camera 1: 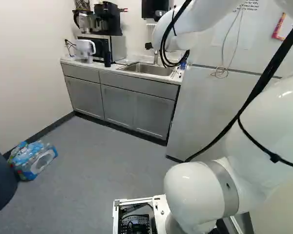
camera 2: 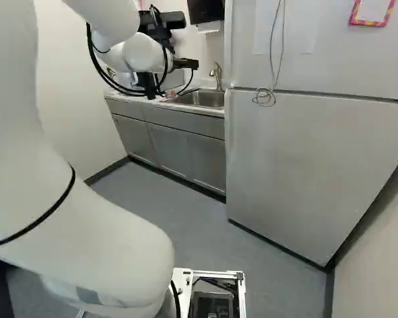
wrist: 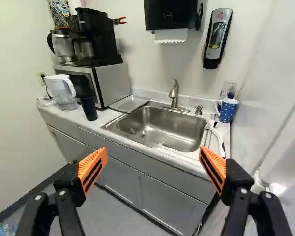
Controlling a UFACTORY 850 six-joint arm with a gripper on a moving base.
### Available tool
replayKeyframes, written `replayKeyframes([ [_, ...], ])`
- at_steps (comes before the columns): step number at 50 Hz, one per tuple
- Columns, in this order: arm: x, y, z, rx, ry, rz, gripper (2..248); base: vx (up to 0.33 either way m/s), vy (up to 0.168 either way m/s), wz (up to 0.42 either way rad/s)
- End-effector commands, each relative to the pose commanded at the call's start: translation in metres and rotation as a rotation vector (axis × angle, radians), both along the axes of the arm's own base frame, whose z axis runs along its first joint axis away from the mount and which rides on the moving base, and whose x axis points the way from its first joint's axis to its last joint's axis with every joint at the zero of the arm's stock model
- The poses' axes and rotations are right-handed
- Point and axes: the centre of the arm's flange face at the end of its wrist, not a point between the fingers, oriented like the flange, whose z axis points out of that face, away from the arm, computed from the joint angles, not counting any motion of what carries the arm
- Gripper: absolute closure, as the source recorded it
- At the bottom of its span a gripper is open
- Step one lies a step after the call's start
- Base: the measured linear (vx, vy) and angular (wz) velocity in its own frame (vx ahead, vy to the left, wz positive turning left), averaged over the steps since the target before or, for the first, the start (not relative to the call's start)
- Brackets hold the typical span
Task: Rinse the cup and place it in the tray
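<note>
Gripper (camera 2: 186,64) with orange pads (wrist: 94,164): jaws spread wide, pads well apart and facing each other, nearest the wrist camera. Beyond them runs the counter (wrist: 177,161) over grey cabinets (wrist: 162,201).

At the left of the left base view, a dark bin (camera 1: 2,187) stands near wrapped water bottles (camera 1: 33,158) on the floor (camera 1: 93,175).

Items on the counter, in order:
- Pitcher (wrist: 62,92): white and clear, beside the microwave (wrist: 119,81).
- Coffee maker (wrist: 96,39): black, on top of the microwave.
- Tumbler (wrist: 89,109): dark, upright, in front of the microwave.
- Tray (wrist: 129,103): shallow, metallic, between the microwave and the sink (wrist: 162,129); ahead of the gripper, nearer the line of the tumbler-side finger.
- Sink: steel basin, ahead of the open jaws; faucet (wrist: 174,94) at its rear edge.
- Brush (wrist: 218,138): white handle, at the side of the sink away from the tray.
- Cup (wrist: 227,112): blue with light spots, upright on the counter at the rear corner beyond the brush; handle toward the sink. Position relative to jaws: well ahead of the brush-side finger, slightly outside the gap, apart from both pads.
- Glass (wrist: 229,88): clear, just behind the cup.

Refrigerator (camera 2: 305,159): right of the cabinets in the right base view.
</note>
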Motion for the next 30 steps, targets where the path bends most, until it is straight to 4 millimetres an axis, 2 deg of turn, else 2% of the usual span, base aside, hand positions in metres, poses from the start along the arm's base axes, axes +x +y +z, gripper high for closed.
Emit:
replayKeyframes([
  [22,0.01,0.0,0.025,0.0,-0.044,0.0,3,0.0,0.0,0.0],
  [30,0.011,0.0,0.025,0.0,-0.044,0.0,3,0.0,0.0,0.0],
])
